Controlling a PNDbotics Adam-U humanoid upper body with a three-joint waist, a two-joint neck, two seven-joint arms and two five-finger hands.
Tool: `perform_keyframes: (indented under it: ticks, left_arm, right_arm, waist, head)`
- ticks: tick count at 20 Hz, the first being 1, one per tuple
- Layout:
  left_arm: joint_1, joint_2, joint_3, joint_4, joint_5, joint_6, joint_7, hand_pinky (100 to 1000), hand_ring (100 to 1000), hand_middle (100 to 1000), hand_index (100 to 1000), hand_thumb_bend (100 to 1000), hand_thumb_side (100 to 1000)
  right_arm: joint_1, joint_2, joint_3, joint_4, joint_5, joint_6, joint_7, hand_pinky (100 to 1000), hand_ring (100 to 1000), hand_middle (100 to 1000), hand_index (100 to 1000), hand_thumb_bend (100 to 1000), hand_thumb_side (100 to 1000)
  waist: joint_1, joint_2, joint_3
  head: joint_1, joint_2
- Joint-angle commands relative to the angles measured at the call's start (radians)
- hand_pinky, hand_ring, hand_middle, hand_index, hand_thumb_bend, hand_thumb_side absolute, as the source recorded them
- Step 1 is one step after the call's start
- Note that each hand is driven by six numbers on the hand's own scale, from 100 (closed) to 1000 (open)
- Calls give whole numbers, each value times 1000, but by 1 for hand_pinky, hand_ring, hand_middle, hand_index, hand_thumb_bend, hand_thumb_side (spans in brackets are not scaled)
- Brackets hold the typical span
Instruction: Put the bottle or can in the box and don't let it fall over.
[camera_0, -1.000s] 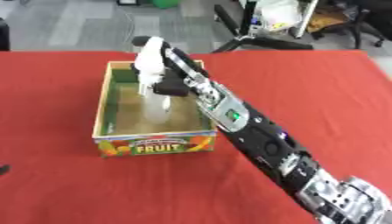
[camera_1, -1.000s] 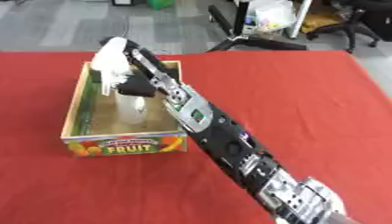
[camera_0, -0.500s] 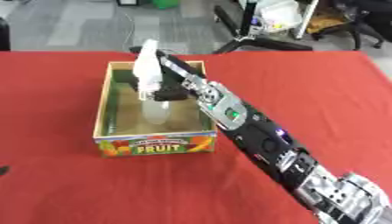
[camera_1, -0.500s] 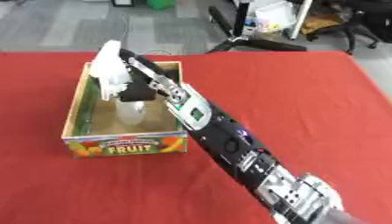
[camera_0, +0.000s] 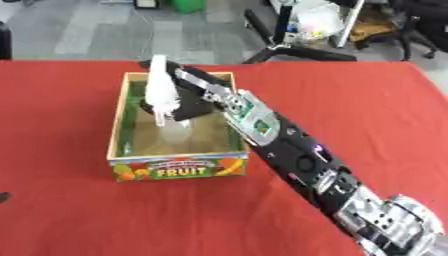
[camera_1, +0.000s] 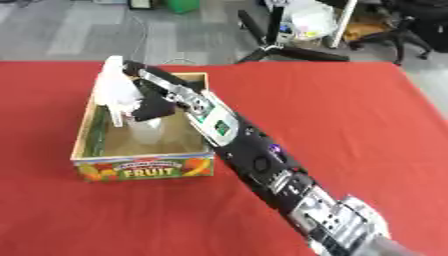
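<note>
A clear plastic bottle stands upright on the floor of the cardboard fruit box, near its middle. My right arm reaches in from the lower right across the box's right wall. Its white right hand hangs over the bottle and hides the cap. Only a small dark piece of my left hand shows, at the left edge of the left eye view.
The box sits on a red tablecloth, with open cloth to its left, right and front. Beyond the table's far edge are a grey floor, a black stand base and an office chair.
The right hand has come down a little. The box has stayed where it was.
</note>
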Motion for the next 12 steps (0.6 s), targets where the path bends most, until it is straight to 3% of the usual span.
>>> perform_keyframes:
  ticks: [1,12]
  left_arm:
    - [-5,5,-3,-9,0,0,2,874,1000,949,895,518,747]
    - [-6,8,-4,-6,-2,0,2,874,1000,948,895,524,747]
  right_arm:
    - [-31,-24,-22,24,3,6,-13,896,1000,1000,1000,310,513]
    - [-54,-57,-55,139,-17,3,-39,904,1000,1000,1000,320,517]
  waist:
    - [4,-24,2]
    - [-2,-23,-1]
  head:
    - [-4,-12]
    - [-7,-25]
